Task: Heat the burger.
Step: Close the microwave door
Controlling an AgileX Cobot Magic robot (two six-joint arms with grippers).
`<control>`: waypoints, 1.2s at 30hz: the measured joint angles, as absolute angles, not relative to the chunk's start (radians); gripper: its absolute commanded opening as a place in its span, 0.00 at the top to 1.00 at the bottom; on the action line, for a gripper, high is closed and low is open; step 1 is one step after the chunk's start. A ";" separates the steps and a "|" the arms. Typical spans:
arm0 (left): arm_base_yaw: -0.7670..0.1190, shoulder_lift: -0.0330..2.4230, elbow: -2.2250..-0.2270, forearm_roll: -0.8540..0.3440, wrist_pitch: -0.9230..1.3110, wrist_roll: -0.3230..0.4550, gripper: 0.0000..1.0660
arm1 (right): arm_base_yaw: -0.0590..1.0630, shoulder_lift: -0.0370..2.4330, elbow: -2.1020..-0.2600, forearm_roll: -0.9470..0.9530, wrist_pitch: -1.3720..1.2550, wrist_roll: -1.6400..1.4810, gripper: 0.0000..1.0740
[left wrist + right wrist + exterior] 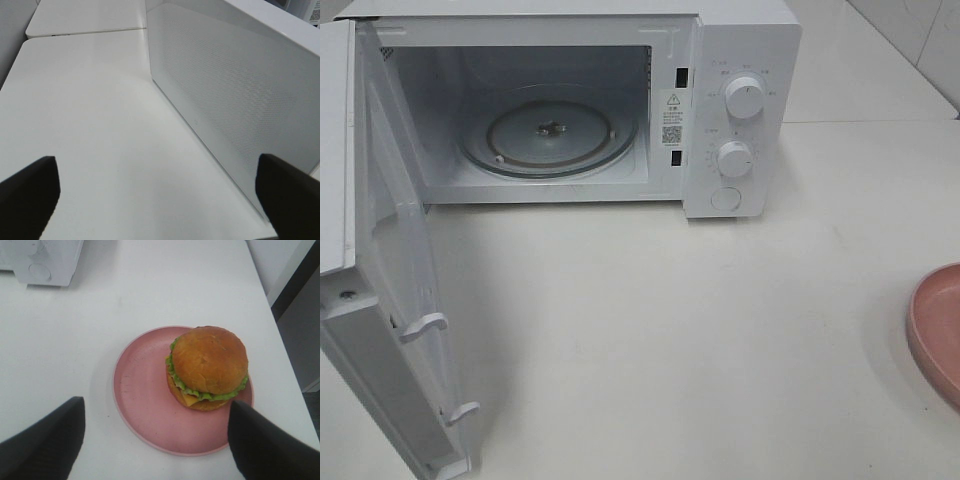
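Observation:
The burger (207, 365), with a golden-brown bun and a green lettuce frill, sits on a pink plate (140, 390) in the right wrist view. My right gripper (156, 407) hangs open just short of it, its dark fingers (50, 440) either side of the plate's near part, holding nothing. In the exterior high view only the plate's edge (938, 325) shows at the right border; the burger and both grippers are out of that frame. My left gripper (157, 165) is wide open and empty over the table, beside the microwave door (235, 85).
The white microwave (740, 60) stands at the back with its door (390, 270) swung fully out to the left. Its glass turntable (550, 130) is bare. Two knobs (744, 98) are on its right panel. The table's right edge (265, 305) runs close to the plate.

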State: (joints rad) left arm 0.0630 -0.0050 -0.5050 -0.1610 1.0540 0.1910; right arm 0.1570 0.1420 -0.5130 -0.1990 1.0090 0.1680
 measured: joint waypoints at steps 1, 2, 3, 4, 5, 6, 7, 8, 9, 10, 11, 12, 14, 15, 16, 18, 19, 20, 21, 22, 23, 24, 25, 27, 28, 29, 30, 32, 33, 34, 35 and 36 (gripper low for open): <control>0.063 -0.005 -0.505 -0.161 1.054 0.191 0.06 | 0.143 0.125 -0.513 -0.199 1.009 0.166 0.29; 0.063 -0.005 -0.505 -0.161 1.054 0.191 0.06 | 0.123 0.096 -0.513 -0.198 1.008 0.161 0.29; 0.063 -0.005 -0.505 -0.161 1.054 0.191 0.06 | 0.123 0.096 -0.513 -0.198 1.008 0.161 0.29; 0.063 -0.005 -0.505 -0.161 1.054 0.191 0.06 | 0.113 0.083 -0.513 -0.198 1.006 0.161 0.29; 0.063 -0.005 -0.505 -0.161 1.054 0.191 0.06 | 0.100 0.059 -0.513 -0.195 1.002 0.161 0.29; 0.063 -0.005 -0.505 -0.161 1.054 0.191 0.06 | 0.100 0.059 -0.513 -0.195 1.002 0.161 0.29; 0.063 -0.005 -0.505 -0.161 1.054 0.191 0.06 | 0.094 0.046 -0.513 -0.194 1.002 0.161 0.29; 0.063 -0.005 -0.505 -0.161 1.054 0.191 0.06 | 0.083 0.018 -0.513 -0.193 1.002 0.161 0.29; 0.063 -0.005 -0.505 -0.161 1.054 0.191 0.06 | 0.083 0.018 -0.513 -0.193 1.002 0.161 0.29; 0.063 -0.005 -0.505 -0.161 1.054 0.191 0.06 | 0.069 -0.002 -0.513 -0.193 1.003 0.161 0.29; 0.063 -0.005 -0.505 -0.161 1.054 0.191 0.06 | 0.062 -0.003 -0.513 -0.193 1.003 0.161 0.29; 0.063 -0.005 -0.505 -0.161 1.054 0.191 0.06 | 0.062 -0.003 -0.513 -0.193 1.003 0.161 0.29; 0.063 -0.005 -0.505 -0.161 1.054 0.191 0.06 | 0.056 -0.003 -0.513 -0.194 1.003 0.162 0.29; 0.063 -0.005 -0.505 -0.161 1.054 0.191 0.06 | 0.054 -0.003 -0.513 -0.194 1.003 0.162 0.29; 0.063 -0.005 -0.505 -0.161 1.054 0.191 0.06 | 0.053 -0.003 -0.513 -0.194 1.003 0.163 0.29; 0.063 -0.005 -0.505 -0.161 1.054 0.191 0.06 | 0.053 -0.003 -0.513 -0.194 1.003 0.163 0.29; 0.063 -0.005 -0.505 -0.161 1.054 0.191 0.06 | 0.053 -0.003 -0.513 -0.194 1.003 0.163 0.29; 0.063 -0.005 -0.505 -0.161 1.054 0.191 0.06 | 0.053 -0.003 -0.513 -0.194 1.003 0.163 0.29; 0.063 -0.005 -0.505 -0.161 1.054 0.191 0.06 | 0.053 -0.003 -0.513 -0.194 1.003 0.163 0.29; 0.063 -0.005 -0.505 -0.161 1.054 0.191 0.06 | 0.053 -0.003 -0.513 -0.194 1.003 0.163 0.29; 0.063 -0.005 -0.505 -0.161 1.054 0.191 0.06 | 0.053 -0.003 -0.513 -0.194 1.003 0.163 0.29; 0.063 -0.005 -0.505 -0.161 1.054 0.191 0.06 | 0.053 -0.003 -0.513 -0.194 1.003 0.163 0.29; 0.063 -0.005 -0.505 -0.161 1.054 0.191 0.06 | 0.053 -0.003 -0.513 -0.194 1.003 0.163 0.29; 0.063 -0.005 -0.505 -0.161 1.054 0.191 0.06 | 0.053 -0.003 -0.513 -0.194 1.003 0.163 0.29; 0.063 -0.005 -0.505 -0.161 1.054 0.191 0.06 | 0.053 -0.003 -0.513 -0.194 1.003 0.163 0.29; 0.063 -0.005 -0.505 -0.161 1.054 0.191 0.06 | 0.053 -0.003 -0.513 -0.194 1.003 0.163 0.29; 0.063 -0.005 -0.505 -0.161 1.054 0.191 0.06 | 0.053 -0.003 -0.513 -0.194 1.003 0.163 0.29; 0.063 -0.005 -0.505 -0.161 1.054 0.191 0.06 | 0.053 -0.003 -0.513 -0.194 1.003 0.163 0.29; 0.063 -0.005 -0.505 -0.161 1.054 0.191 0.06 | 0.053 -0.003 -0.513 -0.194 1.003 0.163 0.29; 0.063 -0.005 -0.505 -0.161 1.054 0.191 0.06 | 0.053 -0.003 -0.513 -0.194 1.003 0.163 0.29; 0.063 -0.005 -0.505 -0.161 1.054 0.191 0.06 | 0.053 -0.003 -0.513 -0.194 1.003 0.163 0.29; 0.063 -0.005 -0.505 -0.161 1.054 0.191 0.06 | 0.053 -0.003 -0.513 -0.194 1.003 0.163 0.29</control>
State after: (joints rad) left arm 0.0630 -0.0050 -0.5050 -0.1610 1.0540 0.1910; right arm 0.0530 -0.0030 -0.5130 -0.1940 1.0030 0.1630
